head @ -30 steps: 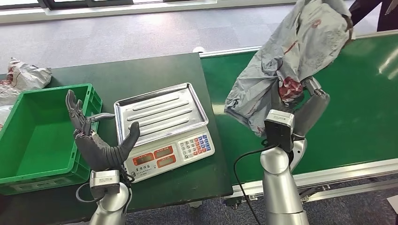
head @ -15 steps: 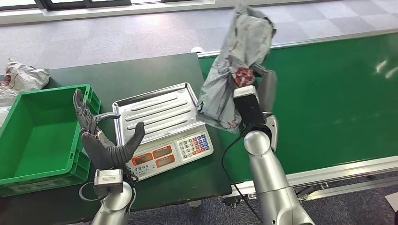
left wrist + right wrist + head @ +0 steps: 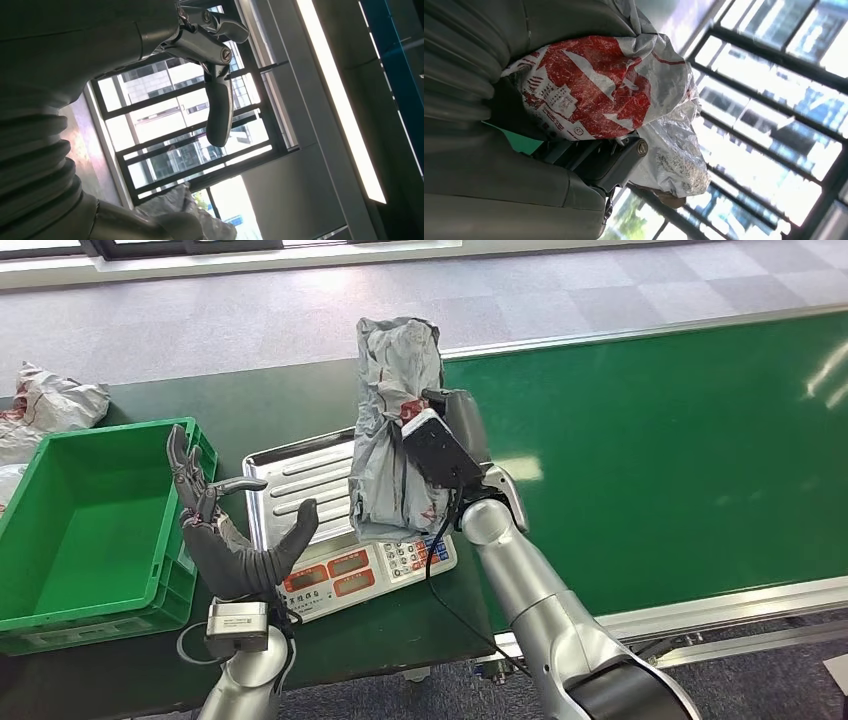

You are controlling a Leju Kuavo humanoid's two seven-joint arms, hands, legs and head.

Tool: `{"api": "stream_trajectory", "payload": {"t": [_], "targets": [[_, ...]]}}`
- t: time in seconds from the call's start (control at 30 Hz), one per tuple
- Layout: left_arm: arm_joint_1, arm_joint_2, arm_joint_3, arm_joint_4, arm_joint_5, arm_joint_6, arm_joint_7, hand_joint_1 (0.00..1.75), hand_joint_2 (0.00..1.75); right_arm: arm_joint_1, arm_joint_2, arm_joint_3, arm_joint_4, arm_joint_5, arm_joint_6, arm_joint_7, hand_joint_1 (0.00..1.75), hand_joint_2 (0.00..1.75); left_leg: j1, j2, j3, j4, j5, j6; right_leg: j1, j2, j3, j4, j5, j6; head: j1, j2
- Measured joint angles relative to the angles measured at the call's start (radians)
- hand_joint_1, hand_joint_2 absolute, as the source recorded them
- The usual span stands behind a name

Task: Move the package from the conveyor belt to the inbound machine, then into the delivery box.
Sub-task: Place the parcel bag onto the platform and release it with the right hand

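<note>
Your right hand (image 3: 455,425) grips the package (image 3: 393,430); lower it flat onto the scale tray (image 3: 300,480) beneath, then release.

This looks like a parcel-handling station set up in an office-like room. A long green conveyor belt with a metal edge (image 3: 680,450) runs just beside a dark green table (image 3: 290,400), which carries an electronic weighing scale with a steel tray and keypad (image 3: 345,520) and an open green plastic crate (image 3: 70,520). Beyond the table lie grey carpet tiles (image 3: 300,310) and tall dark-framed windows (image 3: 190,130).
</note>
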Motion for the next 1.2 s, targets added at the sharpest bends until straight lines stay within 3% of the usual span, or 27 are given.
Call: {"api": "stream_trajectory", "payload": {"t": [0.1,0.17,0.47,0.5,0.6,0.63,0.77,1.03,1.2], "targets": [[-0.01,0.004,-0.008,0.007,0.004,-0.002,0.0,0.0,1.75,-0.016,-0.001,0.022,0.044,0.015,0.152,-0.009,1.75,1.75,0.0,0.0,0.0,0.0,0.0,0.0,0.0,0.0,0.0,0.0,0.0,0.0,0.0,0.0],[-0.016,0.005,-0.013,0.012,0.004,-0.005,0.0,0.0,1.75,-0.022,-0.002,0.04,0.072,0.032,0.205,-0.022,1.75,1.75,0.0,0.0,0.0,0.0,0.0,0.0,0.0,0.0,0.0,0.0,0.0,0.0,0.0,0.0],[-0.016,0.01,-0.015,0.013,-0.007,-0.013,0.0,0.0,1.75,-0.039,-0.001,0.079,0.149,0.053,0.246,-0.04,1.75,1.75,0.0,0.0,0.0,0.0,0.0,0.0,0.0,0.0,0.0,0.0,0.0,0.0,0.0,0.0],[-0.016,0.011,-0.015,0.013,-0.008,-0.016,0.0,0.0,1.75,-0.04,-0.002,0.079,0.157,0.056,0.253,-0.034,1.47,1.75,0.0,0.0,0.0,0.0,0.0,0.0,0.0,0.0,0.0,0.0,0.0,0.0,0.0,0.0],[-0.014,0.013,-0.015,0.012,-0.009,-0.026,0.0,0.0,1.75,-0.045,-0.002,0.085,0.194,0.081,0.288,0.004,0.16,0.44,0.0,0.0,0.0,0.0,0.0,0.0,0.0,0.0,0.0,0.0,0.0,0.0,0.0,0.0],[-0.014,0.014,-0.015,0.013,-0.009,-0.027,0.0,0.0,1.75,-0.048,-0.003,0.089,0.21,0.096,0.299,0.024,0.0,0.0,0.0,0.0,0.0,0.0,0.0,0.0,0.0,0.0,0.0,0.0,0.0,0.0,0.0,0.0],[-0.015,0.014,-0.014,0.019,-0.01,-0.03,0.001,0.0,1.75,-0.051,-0.006,0.118,0.268,0.168,0.269,0.13,0.0,0.0,0.0,0.0,0.0,0.0,0.0,0.0,0.0,0.0,-0.001,0.0,0.0,0.0,0.0,0.0],[0.0,0.013,0.024,0.021,-0.024,-0.028,0.034,0.0,1.75,-0.047,-0.01,0.126,0.295,0.195,-0.077,0.195,0.0,0.0,0.0,0.0,0.0,0.0,0.0,0.0,0.0,0.001,-0.001,0.0,0.0,0.0,0.0,0.0],[0.004,0.01,0.047,0.026,-0.024,-0.027,0.039,0.0,1.75,-0.022,-0.029,0.115,0.253,0.267,-0.2,0.272,0.0,0.0,0.0,0.0,-0.001,0.0,0.0,0.0,0.0,0.001,-0.001,0.0,0.0,0.0,0.0,0.0]]}}
